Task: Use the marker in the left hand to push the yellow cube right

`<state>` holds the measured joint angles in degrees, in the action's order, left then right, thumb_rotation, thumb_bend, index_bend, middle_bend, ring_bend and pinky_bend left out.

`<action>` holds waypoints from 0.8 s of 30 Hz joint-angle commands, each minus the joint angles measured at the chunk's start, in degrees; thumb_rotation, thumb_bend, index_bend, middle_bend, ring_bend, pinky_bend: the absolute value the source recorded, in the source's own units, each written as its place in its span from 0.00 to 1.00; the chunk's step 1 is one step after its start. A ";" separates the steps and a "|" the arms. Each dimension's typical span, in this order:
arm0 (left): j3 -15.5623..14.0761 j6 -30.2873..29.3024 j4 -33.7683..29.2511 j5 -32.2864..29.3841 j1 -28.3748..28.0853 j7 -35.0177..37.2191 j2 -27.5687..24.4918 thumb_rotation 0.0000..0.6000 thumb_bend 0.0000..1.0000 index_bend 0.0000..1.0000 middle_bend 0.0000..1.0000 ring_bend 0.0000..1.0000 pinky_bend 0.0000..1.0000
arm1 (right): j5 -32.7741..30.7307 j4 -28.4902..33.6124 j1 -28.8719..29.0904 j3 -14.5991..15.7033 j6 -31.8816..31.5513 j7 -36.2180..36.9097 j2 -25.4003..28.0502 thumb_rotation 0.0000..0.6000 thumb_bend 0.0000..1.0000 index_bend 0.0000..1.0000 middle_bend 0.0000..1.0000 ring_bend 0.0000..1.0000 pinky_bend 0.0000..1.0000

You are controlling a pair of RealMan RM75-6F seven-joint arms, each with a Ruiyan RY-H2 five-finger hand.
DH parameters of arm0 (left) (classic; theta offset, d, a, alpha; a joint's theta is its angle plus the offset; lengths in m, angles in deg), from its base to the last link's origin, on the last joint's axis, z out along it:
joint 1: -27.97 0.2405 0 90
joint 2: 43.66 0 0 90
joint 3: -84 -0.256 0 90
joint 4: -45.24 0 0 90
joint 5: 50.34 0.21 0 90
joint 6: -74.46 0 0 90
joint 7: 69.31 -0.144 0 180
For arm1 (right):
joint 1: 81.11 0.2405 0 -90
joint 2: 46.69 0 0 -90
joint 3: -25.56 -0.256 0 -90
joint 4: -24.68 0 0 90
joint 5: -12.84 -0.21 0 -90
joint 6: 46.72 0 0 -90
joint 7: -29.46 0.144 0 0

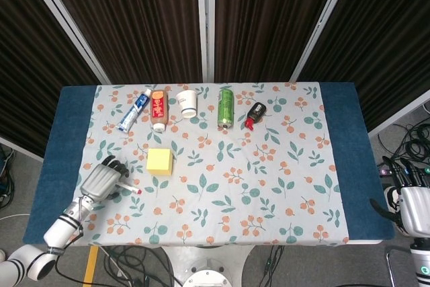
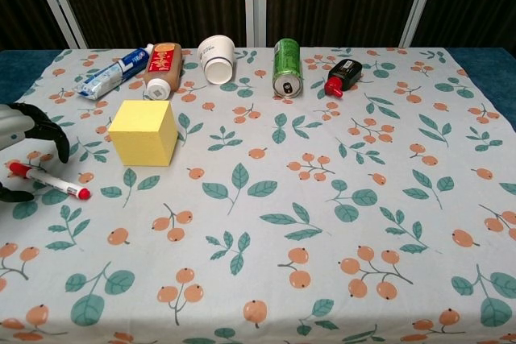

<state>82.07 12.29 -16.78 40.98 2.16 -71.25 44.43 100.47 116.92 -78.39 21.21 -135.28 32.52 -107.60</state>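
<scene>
The yellow cube (image 1: 159, 161) (image 2: 144, 132) stands on the floral cloth, left of the middle. A white marker with red ends (image 2: 48, 181) lies flat on the cloth to the cube's left; in the head view its red tip (image 1: 135, 191) and part of its white barrel poke out from under my hand. My left hand (image 1: 104, 179) (image 2: 22, 125) hovers over the marker's left end. Its dark fingers arch down on the far side and the thumb lies on the near side, not closed on the marker. My right hand (image 1: 412, 208) hangs off the table's right front corner, holding nothing, fingers extended.
Along the back of the cloth lie a toothpaste tube (image 2: 110, 75), a brown bottle (image 2: 164, 67), a white cup (image 2: 218, 58), a green can (image 2: 286, 67) and a small black bottle with a red cap (image 2: 343, 75). Blue table borders (image 1: 64, 139) flank the cloth.
</scene>
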 commanded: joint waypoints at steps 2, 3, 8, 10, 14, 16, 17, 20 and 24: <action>-0.09 0.20 0.06 -0.44 -0.15 -0.22 0.21 1.00 0.25 0.49 0.48 0.30 0.17 | -0.06 -0.31 -0.11 0.05 -0.05 0.35 -0.21 1.00 0.07 0.09 0.19 0.07 0.15; -0.10 0.24 0.02 -0.54 -0.18 -0.36 0.25 1.00 0.26 0.49 0.48 0.30 0.17 | -0.06 -0.40 -0.12 0.07 -0.02 0.43 -0.27 1.00 0.07 0.09 0.19 0.07 0.15; 0.02 0.14 0.08 -1.19 -0.21 -1.53 0.75 1.00 0.29 0.53 0.51 0.32 0.18 | -0.30 -0.72 -0.19 0.12 0.16 0.95 -0.37 1.00 0.07 0.09 0.19 0.07 0.14; 0.07 0.16 0.02 -1.40 -0.27 -2.14 0.86 1.00 0.30 0.53 0.51 0.32 0.18 | -0.38 -0.88 -0.26 0.18 0.22 1.18 -0.39 1.00 0.07 0.09 0.19 0.07 0.14; 0.17 0.51 -0.26 -2.13 -0.31 -3.65 0.97 1.00 0.30 0.55 0.52 0.32 0.18 | -0.43 -1.11 -0.12 0.11 0.48 1.61 -0.36 1.00 0.07 0.09 0.19 0.07 0.14; 0.30 0.85 -0.47 -2.76 -0.29 -4.92 0.95 1.00 0.30 0.55 0.52 0.32 0.18 | -0.29 -1.19 -0.04 0.09 0.49 1.79 -0.36 1.00 0.07 0.09 0.19 0.07 0.14; 0.36 1.01 -0.64 -3.08 -0.26 -5.52 0.92 1.00 0.30 0.55 0.52 0.32 0.18 | -0.26 -1.25 -0.06 0.13 0.50 1.86 -0.37 1.00 0.07 0.09 0.19 0.07 0.13; 0.56 1.54 -1.37 -4.20 -0.11 -7.53 0.80 1.00 0.30 0.55 0.52 0.32 0.18 | -0.28 -1.47 -0.11 0.20 0.56 2.17 -0.45 1.00 0.07 0.09 0.18 0.07 0.13; 0.97 1.52 -2.48 -5.58 0.24 -9.76 0.84 1.00 0.33 0.55 0.51 0.32 0.18 | -0.23 -1.85 -0.26 0.38 0.54 2.61 -0.62 1.00 0.07 0.09 0.18 0.07 0.11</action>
<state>82.85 13.72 -18.83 35.88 2.25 -80.39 45.28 100.23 115.09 -78.64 21.58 -134.74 35.13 -108.20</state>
